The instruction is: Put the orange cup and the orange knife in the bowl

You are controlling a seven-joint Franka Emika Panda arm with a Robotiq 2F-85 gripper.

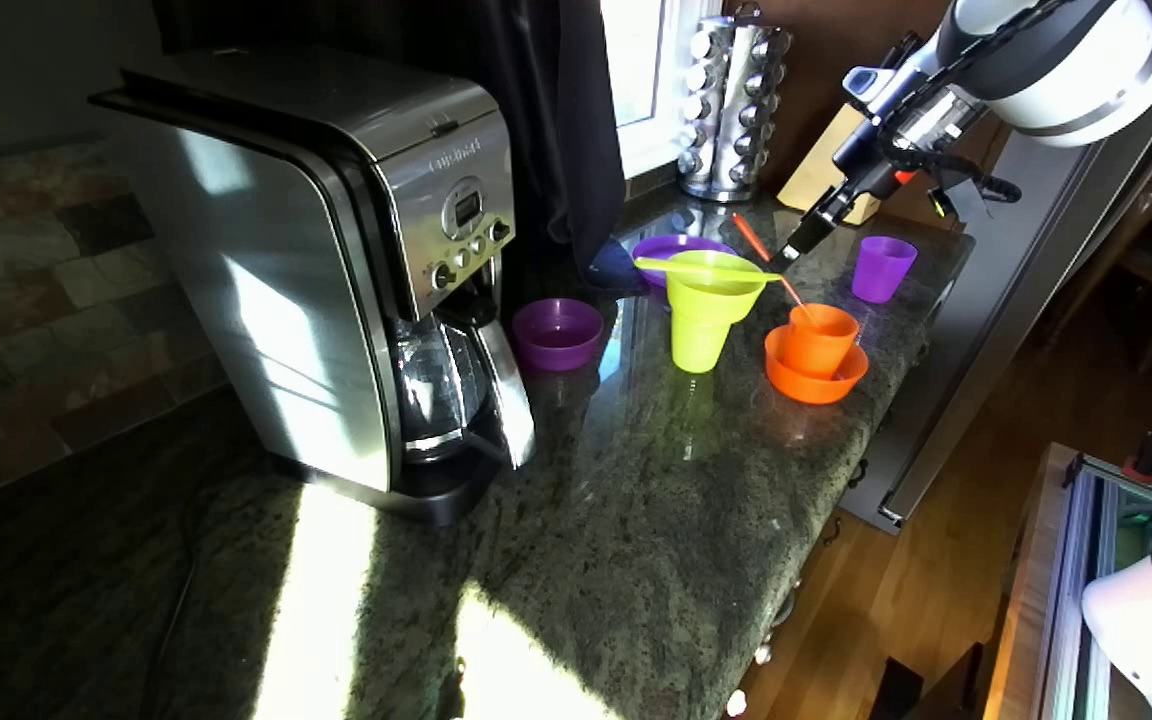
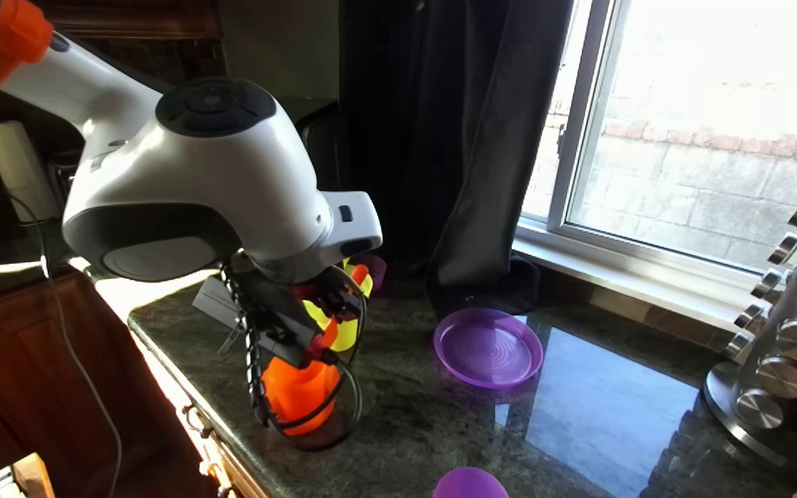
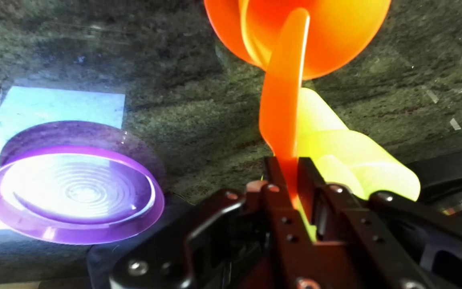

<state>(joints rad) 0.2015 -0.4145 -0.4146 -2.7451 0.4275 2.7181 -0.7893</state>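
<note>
holding one knife (image 3: 279, 108), one gripper (image 3: 289, 164) hangs near one cup (image 1: 822, 342) in one bowl (image 1: 808, 389).

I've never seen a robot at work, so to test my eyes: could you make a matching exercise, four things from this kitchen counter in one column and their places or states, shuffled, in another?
Things:
1. orange knife
2. orange cup
3. yellow-green cup
4. coffee pot

Places or states:
A. in the coffee maker
B. with a yellow-green utensil across its mouth
C. held by the gripper
D. in the orange bowl

Right pairs: 1-C, 2-D, 3-B, 4-A.
</note>
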